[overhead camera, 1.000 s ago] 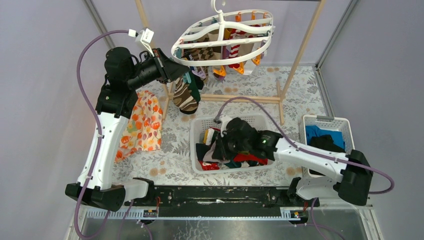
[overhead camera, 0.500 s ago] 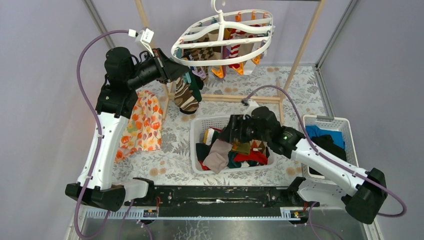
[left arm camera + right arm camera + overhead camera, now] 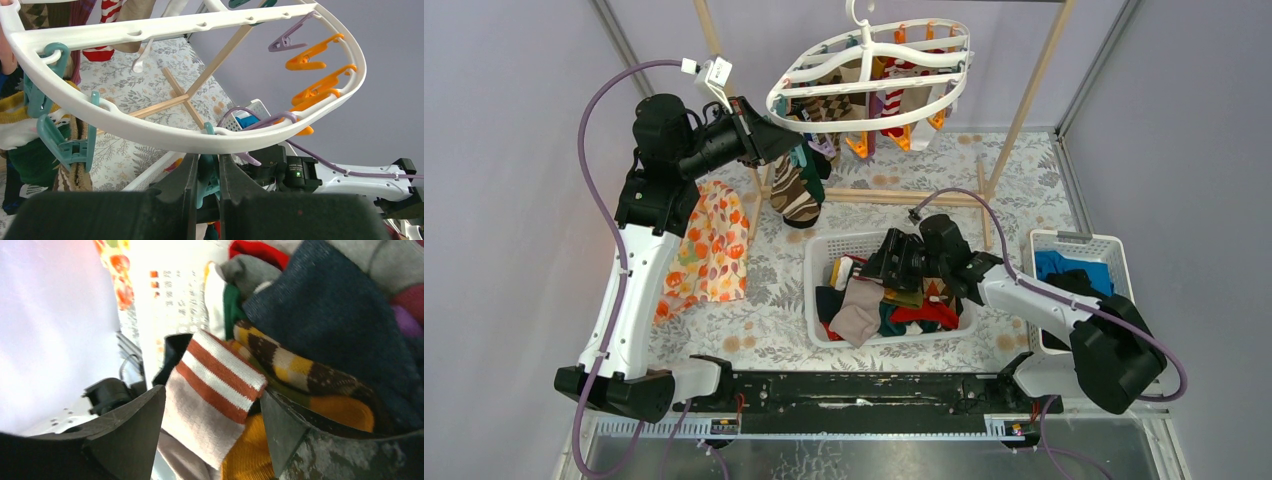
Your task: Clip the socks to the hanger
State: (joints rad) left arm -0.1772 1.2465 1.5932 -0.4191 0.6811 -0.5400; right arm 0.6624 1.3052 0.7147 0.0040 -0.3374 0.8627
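The white oval hanger (image 3: pixel 869 75) hangs from the wooden rack with several socks (image 3: pixel 796 190) clipped under it. My left gripper (image 3: pixel 789 140) reaches under the hanger's near rim (image 3: pixel 200 140) and is shut on a teal clip (image 3: pixel 210 172). More socks (image 3: pixel 924 315) fill the white basket (image 3: pixel 816 290). My right gripper (image 3: pixel 894 265) hovers over that pile, open. Between its fingers lies a beige sock (image 3: pixel 200 420) with a red-and-white striped cuff, loose on a mustard sock (image 3: pixel 250 455). A brown argyle sock (image 3: pixel 300 370) and a navy sock (image 3: pixel 330 305) lie beside it.
An orange floral cloth (image 3: pixel 709 245) lies left of the basket. A second white basket (image 3: pixel 1079 240) with blue and black clothes stands at the right. The pale wooden rack (image 3: pixel 1024 100) and its foot bar cross the table behind the baskets.
My right gripper has moved lower over the basket and opened. A beige sock now lies draped over the front of the pile. The left arm has not moved.
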